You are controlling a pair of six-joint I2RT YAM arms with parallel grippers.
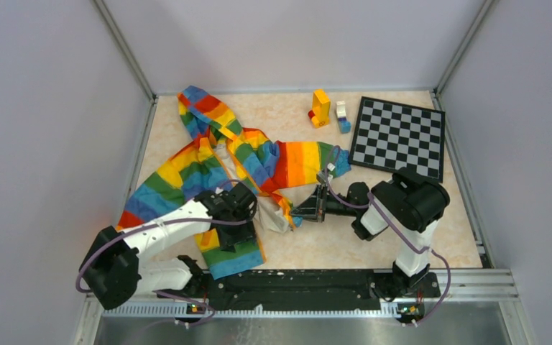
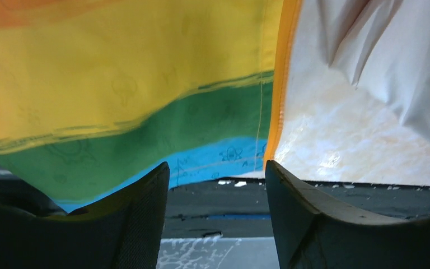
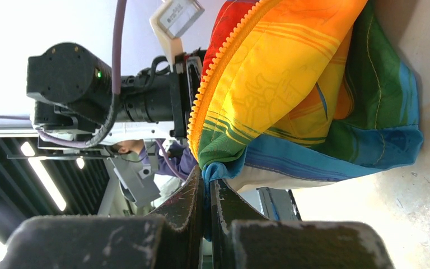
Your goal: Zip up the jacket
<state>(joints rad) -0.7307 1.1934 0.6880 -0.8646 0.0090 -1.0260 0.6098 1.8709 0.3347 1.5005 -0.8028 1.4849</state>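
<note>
The rainbow-striped jacket (image 1: 223,162) lies spread on the table, hood at the far left, its front unzipped with white lining showing. My left gripper (image 1: 231,236) hovers over the bottom of the jacket's near front panel. In the left wrist view the left gripper (image 2: 217,179) is open, with nothing between its fingers; the orange zipper strip (image 2: 279,95) runs just above its right finger (image 2: 302,218). My right gripper (image 1: 296,213) is shut on the blue bottom corner of the other front panel (image 3: 218,171), below the orange zipper teeth (image 3: 213,84).
A black-and-white checkerboard (image 1: 399,136) lies at the back right. Beside it stand a yellow-orange block stack (image 1: 320,108) and a small white-blue one (image 1: 342,116). Grey walls close in three sides. A black rail (image 1: 295,284) runs along the near edge.
</note>
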